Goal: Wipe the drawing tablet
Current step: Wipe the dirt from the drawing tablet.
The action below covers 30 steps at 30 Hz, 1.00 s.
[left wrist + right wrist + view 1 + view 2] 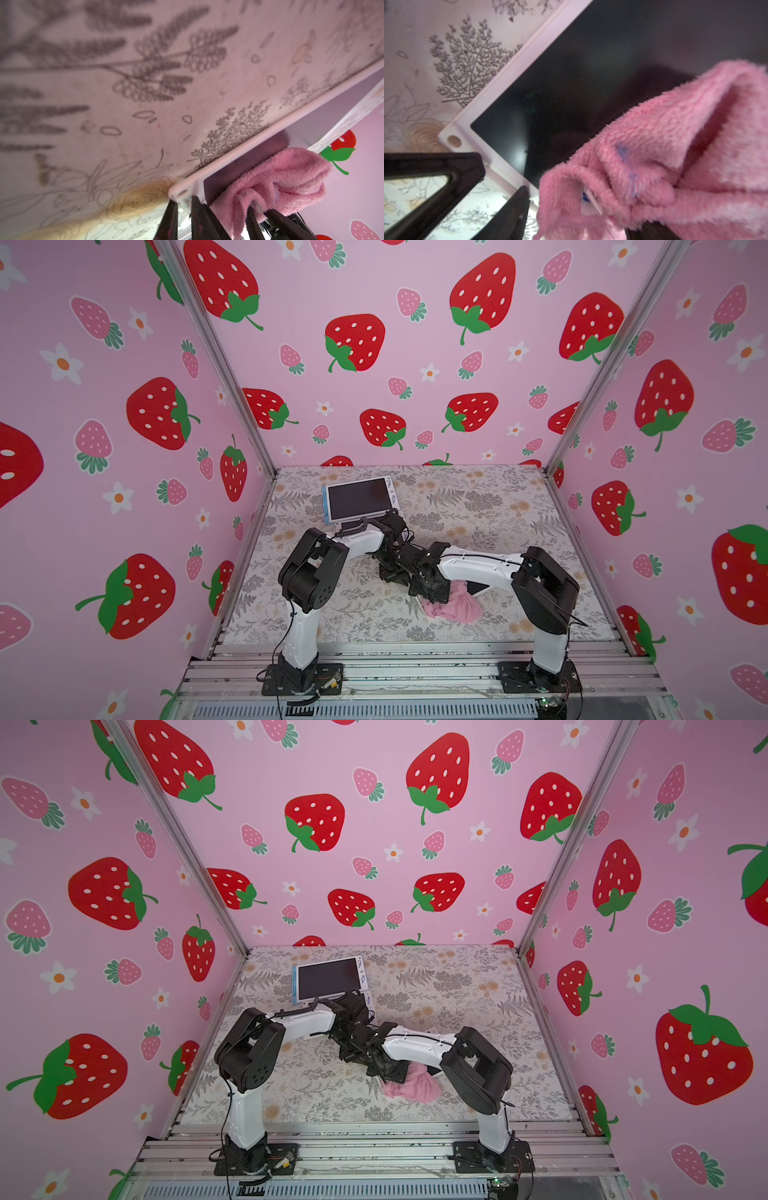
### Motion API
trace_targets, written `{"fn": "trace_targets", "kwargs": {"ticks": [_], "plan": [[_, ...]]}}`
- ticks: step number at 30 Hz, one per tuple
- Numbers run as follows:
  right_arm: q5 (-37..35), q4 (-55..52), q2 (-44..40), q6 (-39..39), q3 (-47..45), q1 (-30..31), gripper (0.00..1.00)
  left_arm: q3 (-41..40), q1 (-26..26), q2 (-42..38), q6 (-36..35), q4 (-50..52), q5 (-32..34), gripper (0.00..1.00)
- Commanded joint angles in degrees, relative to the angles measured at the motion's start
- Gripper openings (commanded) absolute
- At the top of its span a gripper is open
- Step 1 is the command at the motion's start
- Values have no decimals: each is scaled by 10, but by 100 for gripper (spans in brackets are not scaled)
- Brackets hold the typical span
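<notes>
Left gripper (185, 202) pinches a corner of the drawing tablet (591, 83); right gripper (264, 215) holds a fluffy pink cloth (675, 145) against its dark screen.
The tablet lies flat near the middle of the floral table (498, 497), mostly hidden under the right arm (478, 566) in both top views. The left jaws stand narrow on the white frame; the right jaws stand wider, with bunched cloth between them. A second tablet (359, 499) lies toward the rear left corner.
</notes>
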<state>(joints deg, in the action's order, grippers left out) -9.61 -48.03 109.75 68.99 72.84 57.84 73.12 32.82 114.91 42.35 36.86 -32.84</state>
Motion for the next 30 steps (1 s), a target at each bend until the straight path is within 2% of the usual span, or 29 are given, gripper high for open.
{"fn": "trace_targets", "kwargs": {"ticks": [1,7,11,13,14,15,18,19,27,28,29,30], "plan": [[36,-3,77,-11,-33,6,71,-25,8,53,3,-39,60,15],[55,-12,89,-17,-40,6,59,-27,8,48,2,-38,64,15],[76,-13,90,-26,-43,13,56,-30,8,49,2,-41,64,15],[83,-11,83,-28,-48,14,43,-30,8,50,2,-41,64,15],[83,-9,81,-27,-52,14,42,-30,9,50,3,-42,64,15],[83,-10,79,-25,-55,14,43,-31,8,50,3,-43,64,15],[72,-11,86,-23,-46,14,60,-32,8,50,5,-47,64,15],[71,-11,91,-23,-39,14,63,-32,8,51,5,-48,64,15],[76,-8,100,-15,-31,12,63,-32,9,54,5,-47,63,15],[75,-4,96,-14,-38,11,61,-32,9,54,5,-47,64,15],[76,1,91,-13,-44,10,51,-30,10,54,5,-46,64,15],[75,7,83,-9,-54,8,27,-30,10,55,5,-46,64,14]]}}
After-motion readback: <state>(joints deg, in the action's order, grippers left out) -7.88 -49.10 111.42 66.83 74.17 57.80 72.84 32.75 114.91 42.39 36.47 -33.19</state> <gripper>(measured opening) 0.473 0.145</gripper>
